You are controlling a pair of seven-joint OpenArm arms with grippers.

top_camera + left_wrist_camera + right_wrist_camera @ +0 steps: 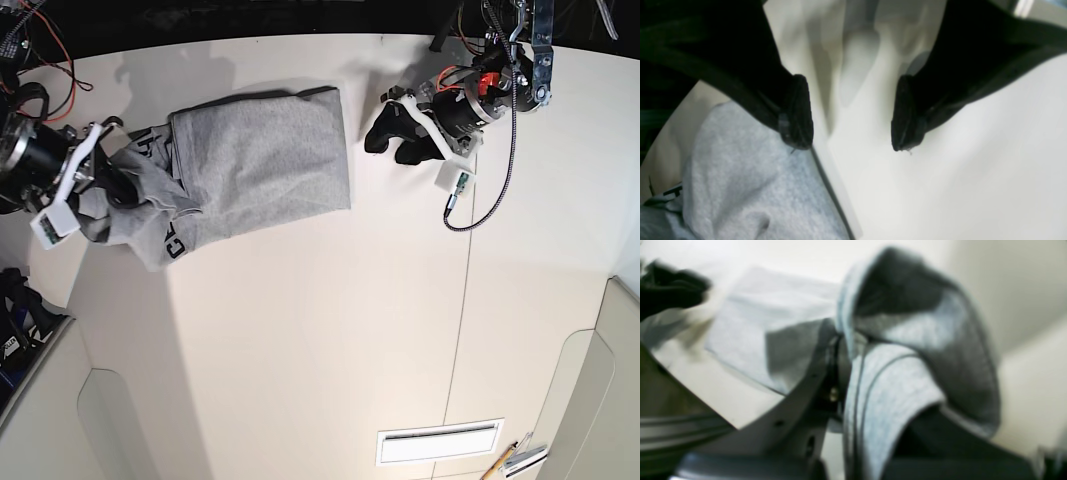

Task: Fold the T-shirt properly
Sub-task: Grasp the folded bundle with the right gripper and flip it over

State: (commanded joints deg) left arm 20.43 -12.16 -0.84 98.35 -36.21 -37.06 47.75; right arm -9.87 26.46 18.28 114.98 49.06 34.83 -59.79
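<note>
The light grey T-shirt (255, 165) lies partly folded at the back left of the table, with black lettering showing at its lower left edge. My right gripper (118, 188) is shut on a bunched end of the T-shirt (890, 390) at the shirt's left side; the cloth drapes over the right gripper (843, 373). My left gripper (388, 138) stands open and empty just right of the shirt's right edge. In the left wrist view the left gripper (851, 140) hovers over bare table, with the T-shirt (740, 173) beside one of its fingertips (799, 130).
A black cable from the small white wrist camera loops from the left arm. A table seam (468, 300) runs front to back. A vent slot (440, 442) and pencils (515, 458) sit at the front right. Loose wires (45, 60) hang at the back left.
</note>
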